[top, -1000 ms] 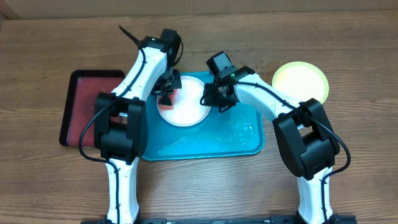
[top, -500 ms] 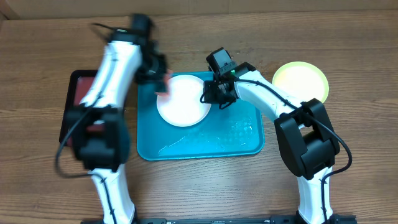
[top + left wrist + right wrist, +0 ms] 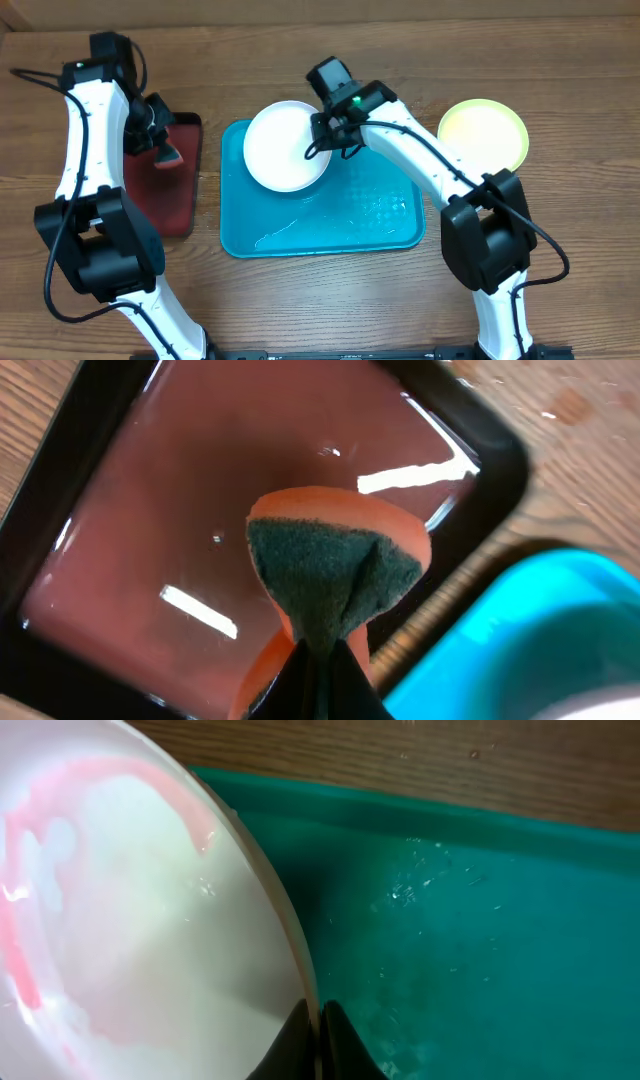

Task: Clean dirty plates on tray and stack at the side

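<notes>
A white plate [image 3: 283, 148] with pink smears [image 3: 120, 930] hangs over the far left part of the turquoise tray [image 3: 350, 225]. My right gripper [image 3: 318, 142] is shut on its right rim, one finger on each side [image 3: 318, 1025]. A yellow-green plate [image 3: 483, 133] lies on the table to the right of the tray. Off to the left, my left gripper [image 3: 158, 140] is shut on an orange sponge with a dark green scouring face [image 3: 330, 565], and holds it above a dark red tray [image 3: 150, 510].
The dark red black-rimmed tray [image 3: 180, 215] lies just left of the turquoise tray, with a narrow strip of table between them. Water drops sit on the turquoise tray's floor [image 3: 420, 885]. Wooden table surrounds both trays.
My left arm has swung left with the sponge, from the white plate to above the dark red tray. My right gripper has carried the plate a little left and toward the tray's far edge.
</notes>
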Robot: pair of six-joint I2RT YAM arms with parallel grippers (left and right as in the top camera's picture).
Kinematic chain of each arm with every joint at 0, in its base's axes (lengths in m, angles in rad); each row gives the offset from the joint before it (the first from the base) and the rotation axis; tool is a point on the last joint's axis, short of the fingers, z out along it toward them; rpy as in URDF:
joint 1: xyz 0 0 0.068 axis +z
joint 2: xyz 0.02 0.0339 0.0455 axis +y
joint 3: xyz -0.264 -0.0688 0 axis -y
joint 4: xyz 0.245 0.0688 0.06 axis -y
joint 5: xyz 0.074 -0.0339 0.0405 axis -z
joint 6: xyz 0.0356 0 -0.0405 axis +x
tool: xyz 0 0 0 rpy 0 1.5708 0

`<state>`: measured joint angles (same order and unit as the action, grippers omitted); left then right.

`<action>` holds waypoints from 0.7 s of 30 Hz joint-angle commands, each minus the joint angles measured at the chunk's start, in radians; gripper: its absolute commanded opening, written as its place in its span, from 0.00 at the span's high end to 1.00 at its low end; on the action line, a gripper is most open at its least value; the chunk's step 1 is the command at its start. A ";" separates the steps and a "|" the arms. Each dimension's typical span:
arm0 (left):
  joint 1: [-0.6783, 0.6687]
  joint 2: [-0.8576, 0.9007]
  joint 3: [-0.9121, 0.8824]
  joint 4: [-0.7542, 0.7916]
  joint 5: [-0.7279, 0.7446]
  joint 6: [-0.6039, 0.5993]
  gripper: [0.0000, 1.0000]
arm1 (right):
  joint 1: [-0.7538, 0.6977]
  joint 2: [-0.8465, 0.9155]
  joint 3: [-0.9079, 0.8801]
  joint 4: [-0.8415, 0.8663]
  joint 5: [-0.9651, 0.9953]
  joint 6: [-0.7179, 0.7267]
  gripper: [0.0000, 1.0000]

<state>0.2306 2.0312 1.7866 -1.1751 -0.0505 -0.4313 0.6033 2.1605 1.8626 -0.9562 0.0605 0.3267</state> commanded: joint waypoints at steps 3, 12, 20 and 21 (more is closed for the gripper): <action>0.032 0.011 -0.058 0.061 -0.110 -0.027 0.96 | 0.056 0.002 0.127 -0.085 0.203 -0.025 0.96; 0.053 0.011 -0.170 0.142 -0.105 -0.026 0.96 | 0.115 0.002 0.215 -0.205 0.412 -0.097 0.96; 0.053 0.011 -0.200 0.185 -0.106 -0.026 0.79 | 0.157 0.000 0.226 -0.248 0.590 -0.182 0.96; 0.053 0.011 -0.200 0.186 -0.106 -0.026 0.73 | 0.164 0.000 0.226 -0.246 0.605 -0.199 0.96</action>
<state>0.2848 2.0365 1.5948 -0.9966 -0.1398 -0.4469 0.7406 2.1612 2.0495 -1.2053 0.5568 0.1970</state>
